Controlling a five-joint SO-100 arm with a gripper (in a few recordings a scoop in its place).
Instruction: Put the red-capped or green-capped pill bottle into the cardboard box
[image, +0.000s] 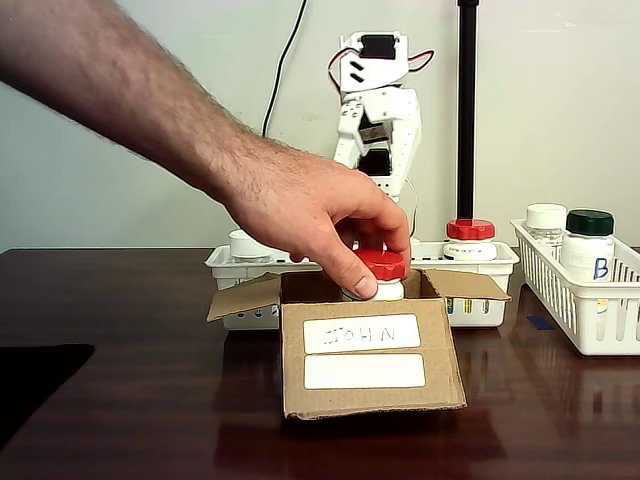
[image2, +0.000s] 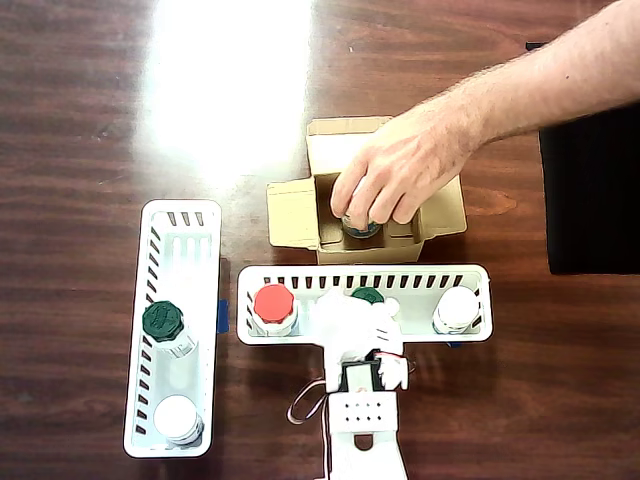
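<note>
The cardboard box (image: 365, 362) (image2: 292, 212) stands open on the dark table, its "JOHN" label facing the fixed view. A person's hand (image: 310, 215) (image2: 400, 175) reaches into it and holds a red-capped white bottle (image: 380, 270) at the box's opening. The dark green cap of the pill bottle (image2: 367, 295) shows in the long white basket (image2: 470, 275) behind the box, partly hidden under my arm. My white gripper (image2: 348, 322) (image: 385, 178) hangs folded over that basket, away from the box. Its fingers are hidden, so I cannot tell how they stand.
The long basket also holds a red-capped bottle (image2: 273, 303) (image: 470, 238) and a white-capped one (image2: 456, 308). A second basket (image2: 150, 250) (image: 590, 320) holds the green-capped "B" bottle (image: 589, 245) (image2: 163, 321) and a white-capped bottle (image2: 178, 416). A black mat (image2: 590, 190) lies beside the box.
</note>
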